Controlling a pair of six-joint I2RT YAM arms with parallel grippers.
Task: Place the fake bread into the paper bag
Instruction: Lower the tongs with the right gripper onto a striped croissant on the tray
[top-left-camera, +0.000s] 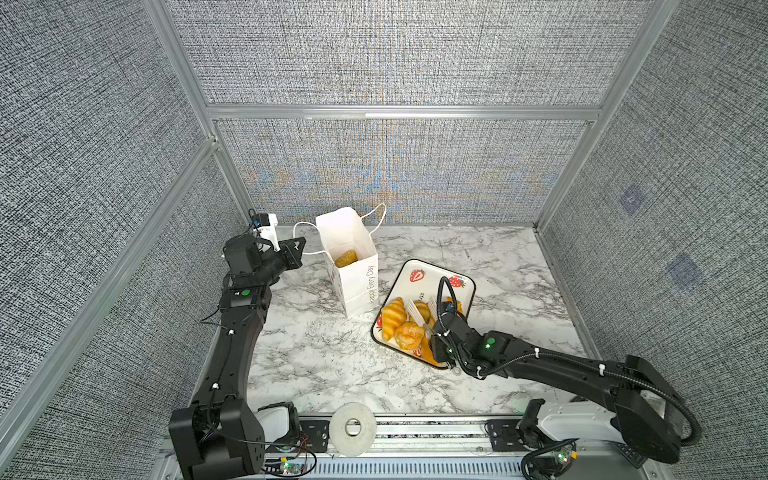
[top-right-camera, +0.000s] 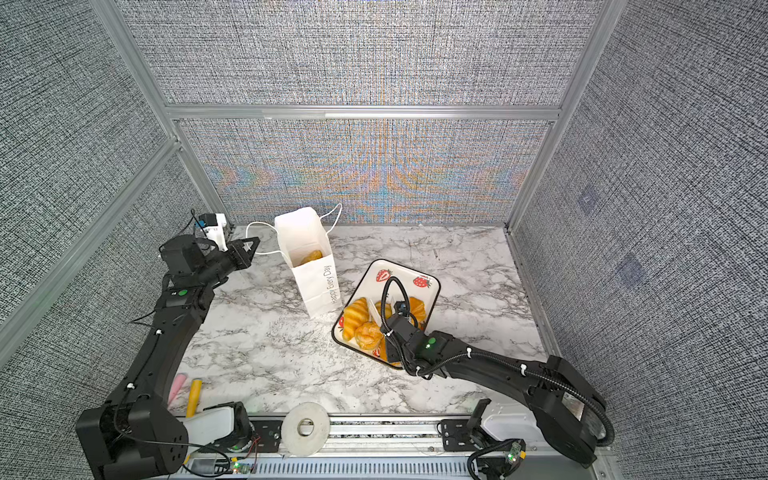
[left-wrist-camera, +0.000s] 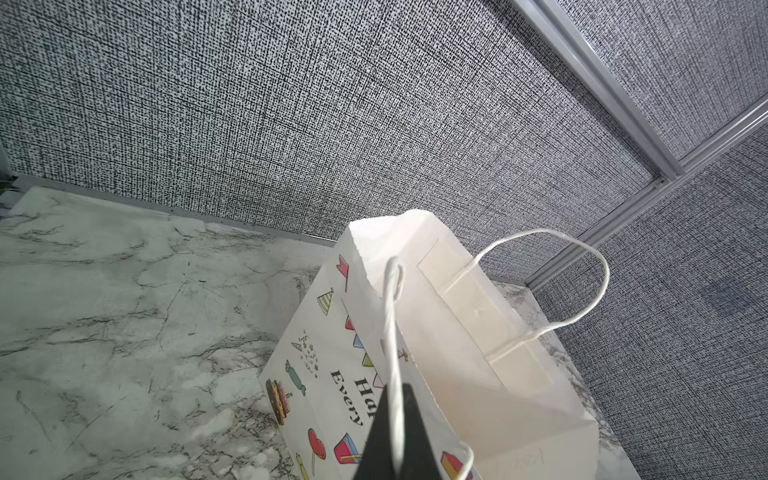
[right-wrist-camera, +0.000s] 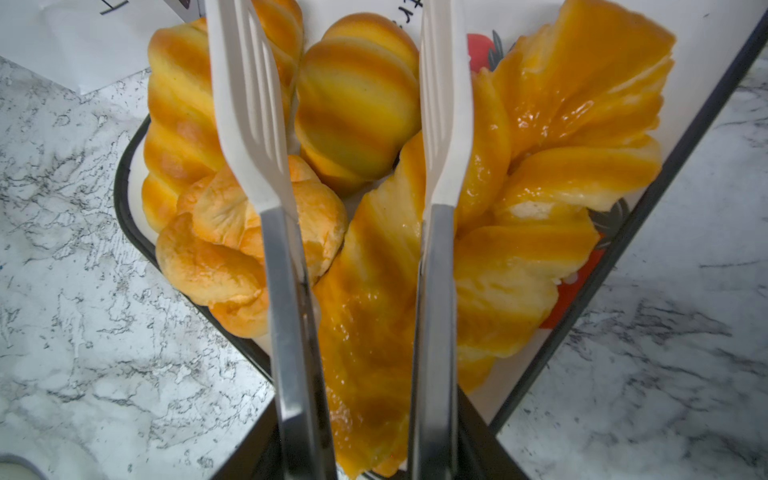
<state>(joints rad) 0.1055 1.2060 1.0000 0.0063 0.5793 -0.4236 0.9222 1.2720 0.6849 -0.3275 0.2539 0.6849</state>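
While most of the fake bread (right-wrist-camera: 357, 99) waits on the tray (right-wrist-camera: 665, 178), only one roll (top-left-camera: 346, 258) shows in the paper bag (top-left-camera: 357, 286).
Your right gripper (right-wrist-camera: 370, 453) has fingers clamped on tongs (right-wrist-camera: 249, 124), tips apart above the pile; farther back, your left gripper (left-wrist-camera: 392, 432) has fingers pinched together on the cord handle (left-wrist-camera: 392, 324). Your right arm covers part of the tray, and the bag's walls hide anything deeper.

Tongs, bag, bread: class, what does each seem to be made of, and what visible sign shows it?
Tongs: brushed grey metal arms, matte white tips, probably plastic.
Bag: matte white paper; sharp folds, glued patch.
Bread: likely plastic or foam; wet gloss, painted stripes.
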